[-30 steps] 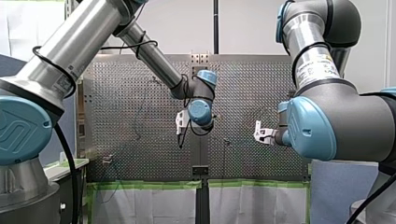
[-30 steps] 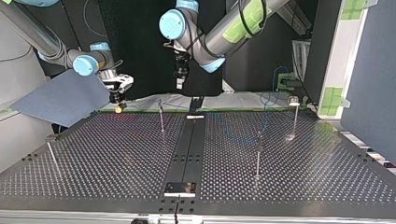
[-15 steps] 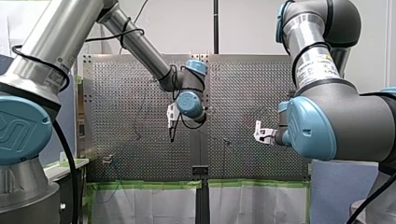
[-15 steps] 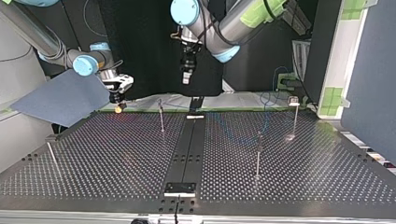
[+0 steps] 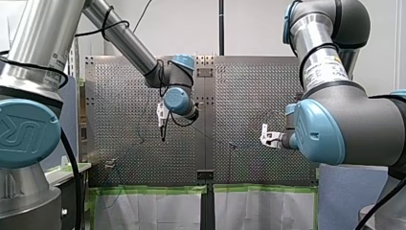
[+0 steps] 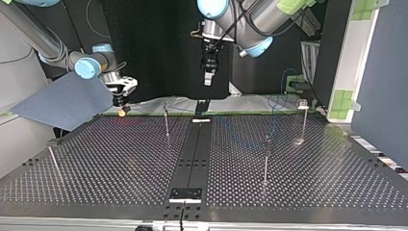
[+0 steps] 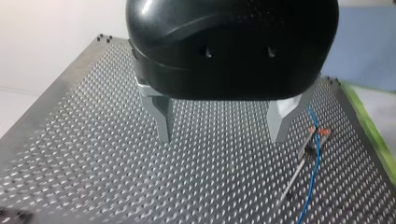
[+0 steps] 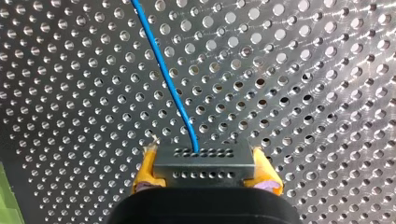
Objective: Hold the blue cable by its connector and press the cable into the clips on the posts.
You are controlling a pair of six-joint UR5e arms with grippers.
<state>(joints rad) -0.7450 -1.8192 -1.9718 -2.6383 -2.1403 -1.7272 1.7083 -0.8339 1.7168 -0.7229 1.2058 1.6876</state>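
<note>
In the right wrist view my right gripper (image 8: 204, 173) has its yellow pads (image 8: 145, 171) shut on a dark grey connector (image 8: 204, 161). The blue cable (image 8: 163, 70) runs out of it, ahead over the perforated table. That gripper hangs at the top view's left (image 6: 123, 109), near the table's far edge. My left gripper (image 7: 221, 137) is open and holds nothing, high above the table (image 6: 208, 77). Beside its one finger, the left wrist view shows the blue cable (image 7: 316, 156) passing a thin post (image 7: 296, 170). In the front view it sits left of centre (image 5: 163, 129).
Thin posts stand on the perforated table (image 6: 120, 163): one near the far middle (image 6: 166, 120), two at the top view's right (image 6: 266, 159) (image 6: 303, 120) and a leaning one at its left (image 6: 53, 161). A dark rail (image 6: 192, 154) runs down the middle.
My left arm has swung its open gripper toward the front view's left and higher, which is rightward in the top view. My right arm has held still with the connector.
</note>
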